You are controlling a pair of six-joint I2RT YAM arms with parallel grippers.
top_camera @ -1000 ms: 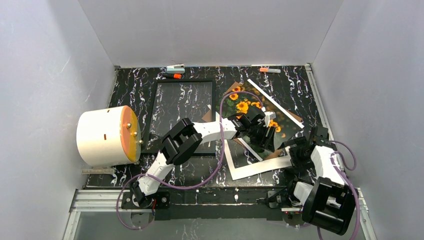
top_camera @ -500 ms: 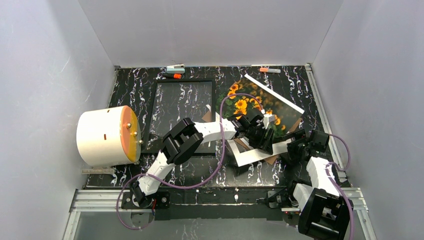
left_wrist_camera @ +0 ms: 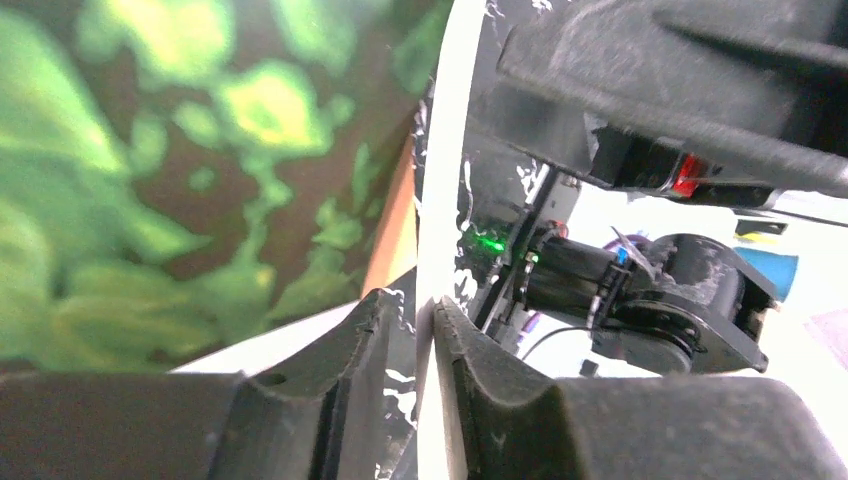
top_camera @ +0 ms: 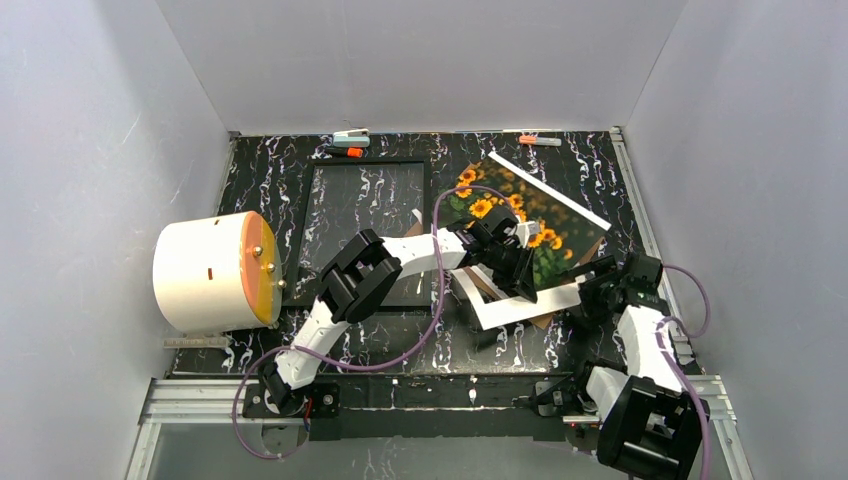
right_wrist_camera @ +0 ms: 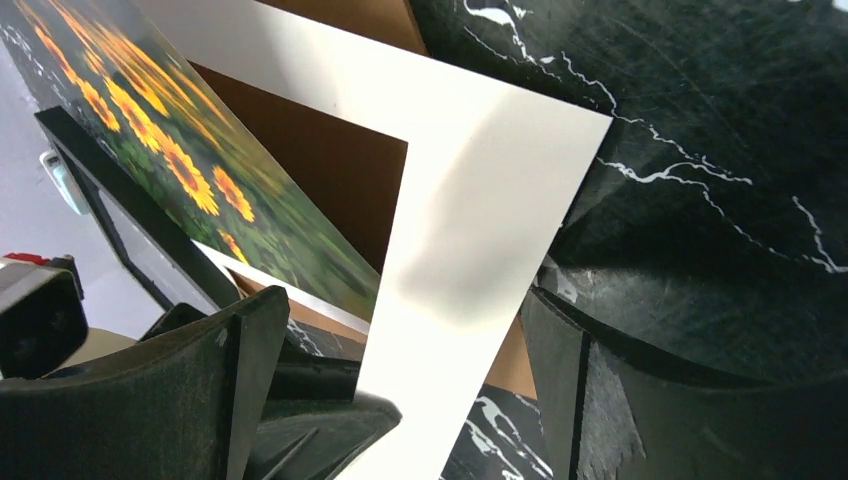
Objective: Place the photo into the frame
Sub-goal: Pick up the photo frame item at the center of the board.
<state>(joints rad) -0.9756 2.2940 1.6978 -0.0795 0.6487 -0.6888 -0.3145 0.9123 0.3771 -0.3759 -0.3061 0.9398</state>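
Pinching white card, apparently: left fingers.

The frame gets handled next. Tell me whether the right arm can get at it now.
Probably not: the frame lies left of centre, and the left arm and the tilted photo stand between it and the right claw.

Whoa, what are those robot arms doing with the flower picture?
They're working on getting the photo into the frame. The left gripper pinches the white mat's edge, holding it tilted above a brown board. The right gripper sits open by a white corner. The frame lies flat further left with nothing in it.
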